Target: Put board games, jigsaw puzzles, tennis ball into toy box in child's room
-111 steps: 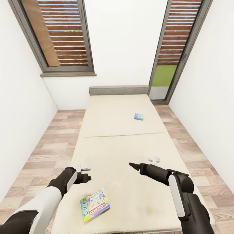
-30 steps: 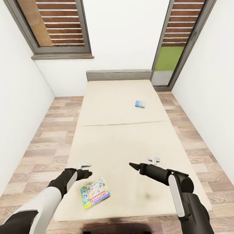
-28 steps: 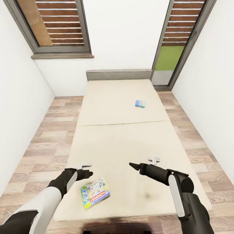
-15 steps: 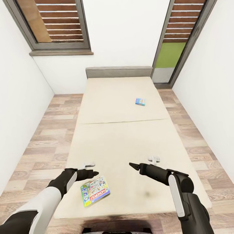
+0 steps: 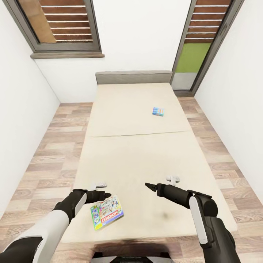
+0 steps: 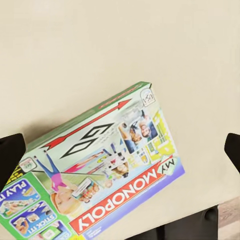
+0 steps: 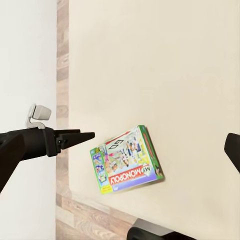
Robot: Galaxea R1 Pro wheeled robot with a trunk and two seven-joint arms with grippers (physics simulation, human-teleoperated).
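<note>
Cream bed (image 5: 131, 153) is carrying both games: Monopoly box (image 5: 106, 216) lying flat near its foot, blue box (image 5: 158, 111) farther up. Left claw (image 5: 103, 195) is hovering wide over Monopoly, needing to descend and pinch an edge; right claw (image 5: 150, 187) is hanging wide, empty.

Place: a bedroom in a home, narrow and plainly furnished.
Bed (image 5: 146, 160): long and beige, running down the middle, with a grey headboard (image 5: 133, 77) against the far wall.
Walls (image 5: 138, 40): bare white, close on both sides of the bed.
Floor (image 5: 47, 157): wood-look planks along each side of the bed.
Window (image 5: 60, 23): grey-framed, brown slats outside, beyond the bed's far left corner.
Glass door (image 5: 199, 44): tall, grey-framed, by the bed's far right corner, green showing outside.
Child's touch: a Monopoly box (image 5: 106, 217) near the bed's near left corner, a small blue box (image 5: 158, 111) towards its far right.
</note>
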